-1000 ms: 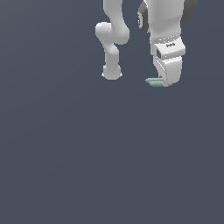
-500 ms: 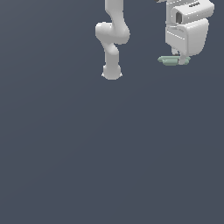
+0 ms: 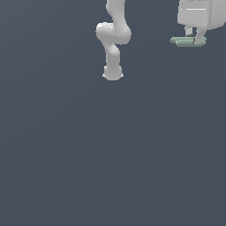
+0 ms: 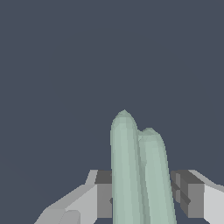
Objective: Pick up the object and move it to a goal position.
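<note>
The object [image 3: 182, 42] is a thin, flat, pale grey-green bar. It hangs level in the air at the upper part of the exterior view's right, held between the fingers of my white gripper [image 3: 194, 40]. The gripper is shut on it from above, and its body runs off the top edge. In the wrist view the object [image 4: 136, 175] looks like two long rounded green lobes side by side, reaching away from the camera. The grey fingers [image 4: 103, 194] press on it from both sides.
The arm's white base and lower links [image 3: 112, 53] stand at the upper middle of the exterior view. A plain dark grey-blue floor [image 3: 110, 154] fills the rest of both views.
The gripper has moved up and toward the exterior view's right with the object held in it. It has turned, so the bar now shows more of its length.
</note>
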Available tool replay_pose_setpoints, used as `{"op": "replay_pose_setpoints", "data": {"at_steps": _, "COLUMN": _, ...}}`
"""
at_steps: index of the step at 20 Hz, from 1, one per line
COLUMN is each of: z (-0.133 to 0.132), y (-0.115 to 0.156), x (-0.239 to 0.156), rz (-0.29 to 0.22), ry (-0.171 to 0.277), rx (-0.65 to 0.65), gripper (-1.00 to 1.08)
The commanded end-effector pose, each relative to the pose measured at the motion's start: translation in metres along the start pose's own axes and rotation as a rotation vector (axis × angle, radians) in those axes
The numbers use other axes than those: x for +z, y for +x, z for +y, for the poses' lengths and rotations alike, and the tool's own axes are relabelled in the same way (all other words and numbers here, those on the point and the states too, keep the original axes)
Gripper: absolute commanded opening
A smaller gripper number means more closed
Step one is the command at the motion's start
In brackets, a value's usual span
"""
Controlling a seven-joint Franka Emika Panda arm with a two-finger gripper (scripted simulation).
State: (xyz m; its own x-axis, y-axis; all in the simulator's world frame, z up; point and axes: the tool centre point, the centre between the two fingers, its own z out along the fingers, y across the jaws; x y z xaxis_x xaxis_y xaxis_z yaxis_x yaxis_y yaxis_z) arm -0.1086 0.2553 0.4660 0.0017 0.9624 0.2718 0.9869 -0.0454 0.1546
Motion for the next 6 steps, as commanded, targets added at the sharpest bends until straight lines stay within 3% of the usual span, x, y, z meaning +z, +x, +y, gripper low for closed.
{"op": "replay_pose_setpoints", "data": {"at_steps": 1, "z": 0.0002, "y": 0.0046, "x": -0.0073, "rz": 0.0, "ry": 0.001, "rx": 0.002, "gripper": -1.0}}
{"op": "replay_pose_setpoints", "data": {"at_steps": 6, "z": 0.001, "y": 0.0076, "x": -0.0119, "rz": 0.0, "ry": 0.001, "rx": 0.003, "gripper": -1.0}}
